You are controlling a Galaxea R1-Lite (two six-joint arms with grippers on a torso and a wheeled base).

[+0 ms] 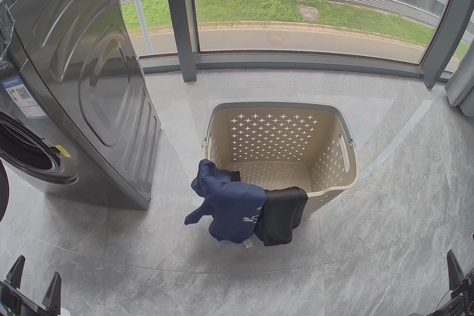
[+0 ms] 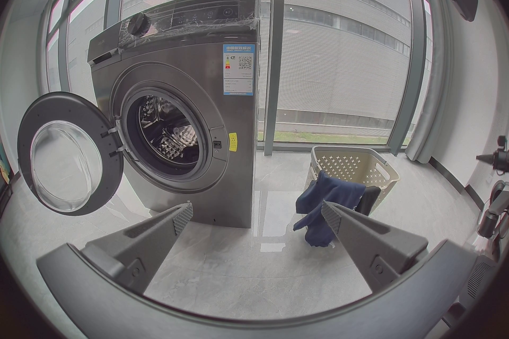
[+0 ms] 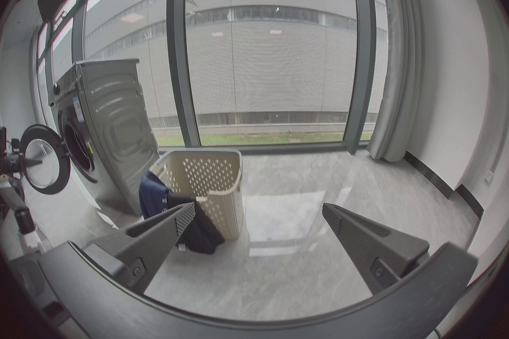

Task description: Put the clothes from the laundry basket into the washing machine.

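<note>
Grey tiled floor (image 1: 395,213) carries washing machine (image 1: 98,85) (door open), laundry basket (image 1: 276,134) near it.

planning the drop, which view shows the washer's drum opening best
Left wrist view: the drum opening faces it, door hanging open. Head view catches a sliver of it at the edge; right wrist view sees it side-on, far off.

From the head, looking steeply down on the beige perforated plastic laundry basket (image 1: 276,139), with the grey metal front-loading washing machine (image 1: 98,85) at left. From the left wrist, low over the grey tiled floor (image 2: 254,260), facing the machine's open front. From the right wrist, low, facing the tall glass window (image 3: 275,64), basket nearer. Shared by all three: basket and machine.
</note>
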